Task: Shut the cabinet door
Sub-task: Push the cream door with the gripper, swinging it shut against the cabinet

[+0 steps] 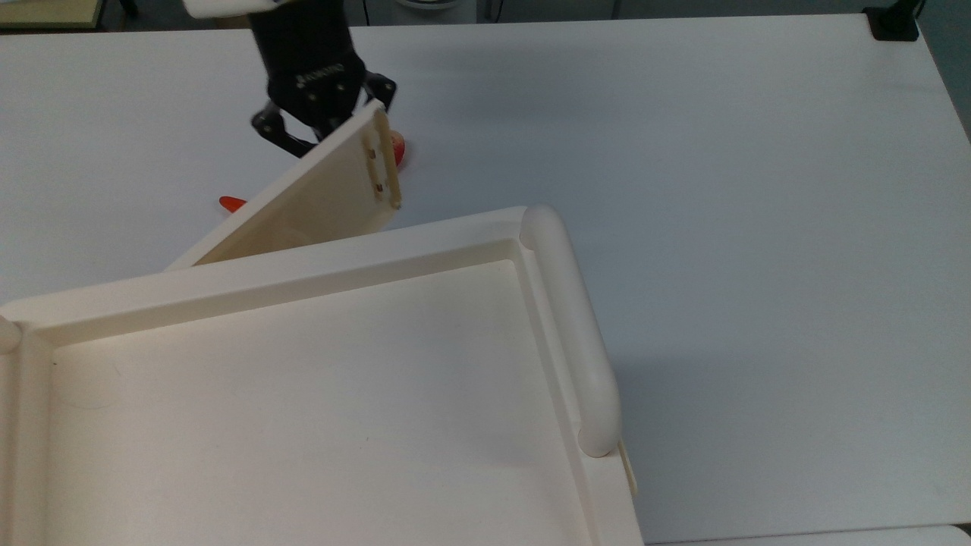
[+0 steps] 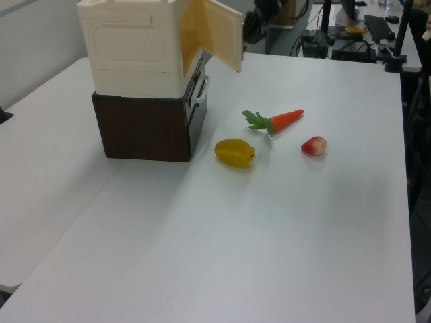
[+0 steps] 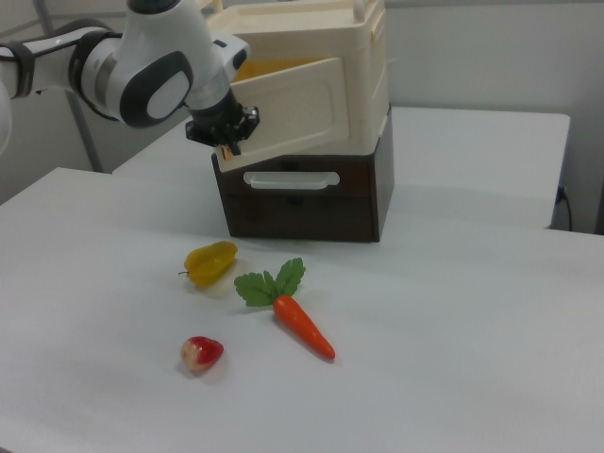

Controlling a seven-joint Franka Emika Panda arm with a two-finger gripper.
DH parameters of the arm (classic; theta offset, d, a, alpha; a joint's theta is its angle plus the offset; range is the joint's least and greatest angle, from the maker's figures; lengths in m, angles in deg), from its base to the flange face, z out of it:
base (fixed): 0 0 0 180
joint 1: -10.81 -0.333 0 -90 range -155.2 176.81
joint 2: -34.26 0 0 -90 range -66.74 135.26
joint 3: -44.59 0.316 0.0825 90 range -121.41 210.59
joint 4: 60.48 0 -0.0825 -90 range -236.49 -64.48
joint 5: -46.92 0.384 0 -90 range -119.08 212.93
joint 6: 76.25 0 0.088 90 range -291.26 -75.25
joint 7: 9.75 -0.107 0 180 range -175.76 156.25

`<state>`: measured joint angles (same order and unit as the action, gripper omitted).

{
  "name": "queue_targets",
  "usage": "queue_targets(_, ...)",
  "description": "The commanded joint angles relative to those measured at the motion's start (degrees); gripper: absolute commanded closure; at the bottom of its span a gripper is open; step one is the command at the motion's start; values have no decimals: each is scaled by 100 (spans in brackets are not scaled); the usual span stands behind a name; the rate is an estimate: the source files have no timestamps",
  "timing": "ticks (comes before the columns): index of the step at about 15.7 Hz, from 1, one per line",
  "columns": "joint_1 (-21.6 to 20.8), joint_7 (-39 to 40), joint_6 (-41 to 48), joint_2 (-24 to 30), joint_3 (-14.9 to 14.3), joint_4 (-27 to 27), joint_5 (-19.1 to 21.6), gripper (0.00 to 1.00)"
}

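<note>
White desk [image 1: 683, 152] carries the cabinet [image 3: 311, 104], a cream unit stacked on a dark brown drawer box [image 3: 302, 203]; all places below are given relative to the cabinet. Door [image 1: 318, 197] hangs from the cabinet front, hinged at one vertical edge and swung partway, at a clear angle to the front face and not yet shut. Its long axis runs level, from the hinge out to the free edge; that free edge, with the slim handle [image 1: 381, 168], points away from the cabinet and over the desk. Pincer [image 1: 315, 129] sits against the door's outer face near the free edge, on the side away from the cabinet. Judged a pushing contact: pressing far from the hinge gives the most leverage. Fingers are closed and hold nothing, the door leaning on them rather than clamped. On the desk before the cabinet lie a carrot [image 3: 300, 321], a yellow fruit [image 3: 210, 261] and a red fruit [image 3: 202, 352], all below the door's sweep, so unlikely to obstruct it.
</note>
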<state>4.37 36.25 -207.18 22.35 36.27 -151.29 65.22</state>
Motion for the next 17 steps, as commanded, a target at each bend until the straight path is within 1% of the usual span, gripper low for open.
queue_targets(1,-392,-406,-660,-250,-65,81,200,99)
queue_targets(5,-639,-935,-1566,-514,-65,81,174,99)
queue_targets(7,-648,-1137,-1803,-620,-56,133,183,99)
queue_targets(9,-657,-1549,-2067,-830,-56,335,165,99)
queue_targets(11,-753,-1805,-2313,-1050,-56,519,130,97)
queue_targets(13,-762,-2024,-2472,-1164,-56,651,165,97)
queue_targets(15,-815,-2428,-2647,-1252,-56,792,113,97)
queue_targets(17,-885,-2614,-2744,-1279,-65,828,95,97)
